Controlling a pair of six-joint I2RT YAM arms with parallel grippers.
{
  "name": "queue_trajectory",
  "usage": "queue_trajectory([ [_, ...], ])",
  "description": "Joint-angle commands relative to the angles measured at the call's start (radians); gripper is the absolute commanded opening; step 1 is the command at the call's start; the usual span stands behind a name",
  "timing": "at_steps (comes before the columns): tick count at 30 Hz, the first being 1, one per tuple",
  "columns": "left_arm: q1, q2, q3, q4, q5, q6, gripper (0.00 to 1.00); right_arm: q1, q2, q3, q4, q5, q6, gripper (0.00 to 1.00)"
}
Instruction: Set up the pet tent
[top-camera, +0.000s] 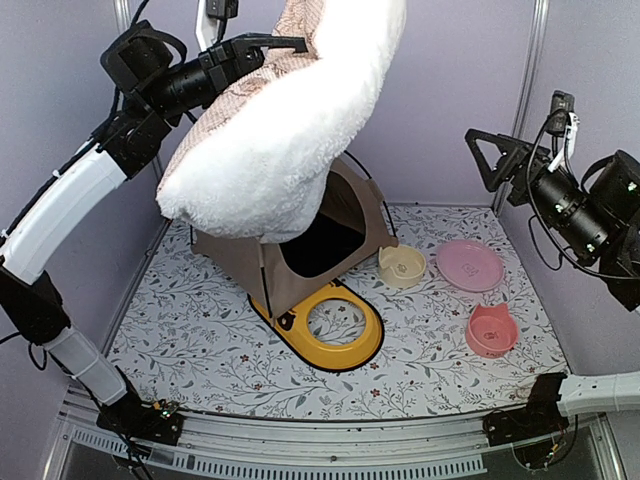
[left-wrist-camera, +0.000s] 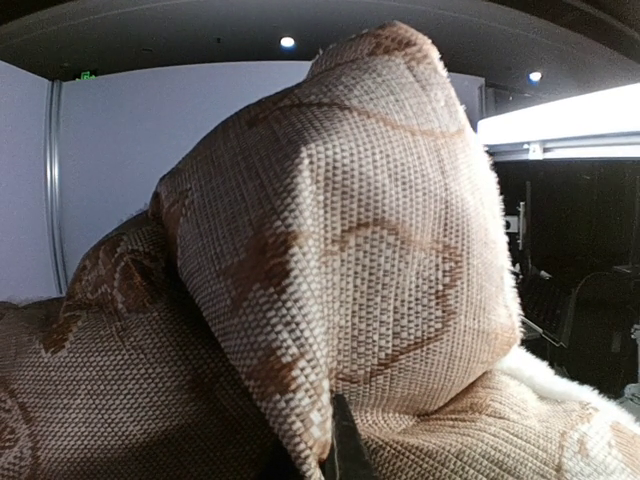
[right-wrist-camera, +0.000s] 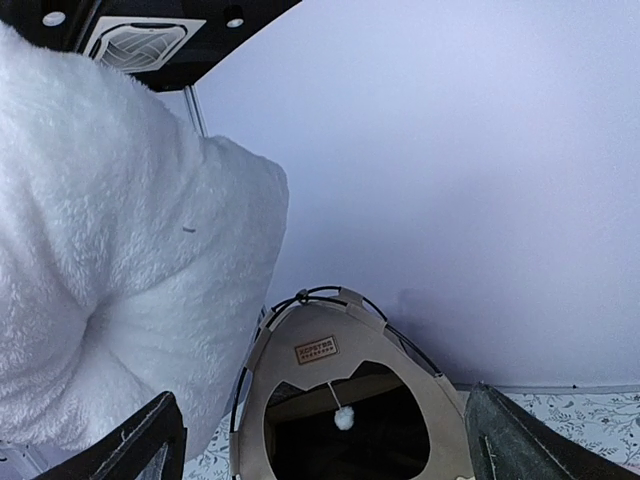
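Note:
The tan pet tent (top-camera: 345, 225) stands upright on the floral mat with its black poles arched and its dark opening facing front right. In the right wrist view the tent (right-wrist-camera: 400, 355) shows its brown label (right-wrist-camera: 316, 350) and white pompom (right-wrist-camera: 343, 418). My left gripper (top-camera: 290, 45) is raised high and shut on the pinkish patterned cushion (top-camera: 270, 140), which hangs white fleecy side down over the tent's left side. The cushion fills the left wrist view (left-wrist-camera: 340, 230), with one finger (left-wrist-camera: 346, 450) showing. My right gripper (top-camera: 495, 160) is open and empty, held in the air right of the tent.
A yellow double-bowl tray (top-camera: 345, 350) lies partly under the tent's front. A cream bowl (top-camera: 401, 266), a pink plate (top-camera: 469, 264) and a pink cat-shaped bowl (top-camera: 491, 330) sit to the right on the mat. Lilac walls close the back and sides.

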Motion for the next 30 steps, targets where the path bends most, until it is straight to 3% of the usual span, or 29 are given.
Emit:
queue_trajectory([
  [1, -0.011, -0.014, 0.021, 0.117, 0.142, -0.053, 0.00, -0.006, -0.068, 0.000, -0.036, 0.073, -0.041, 0.99],
  [6, -0.011, 0.020, -0.032, 0.190, 0.277, -0.148, 0.00, -0.005, -0.127, 0.016, -0.060, 0.065, -0.081, 0.99],
  [11, -0.028, 0.072, -0.061, 0.453, 0.383, -0.365, 0.00, -0.006, -0.140, 0.048, -0.096, 0.060, -0.107, 0.99],
  [14, -0.059, 0.088, -0.033, 0.452, 0.399, -0.363, 0.00, -0.005, -0.140, 0.063, -0.113, 0.056, -0.113, 0.99],
  [23, -0.117, 0.173, 0.063, 0.156, 0.423, -0.154, 0.00, -0.005, -0.135, 0.105, -0.151, 0.073, -0.136, 0.99],
  [30, -0.166, 0.304, 0.144, -0.396, 0.333, 0.272, 0.00, -0.006, -0.126, 0.208, -0.231, 0.188, -0.158, 0.99],
])
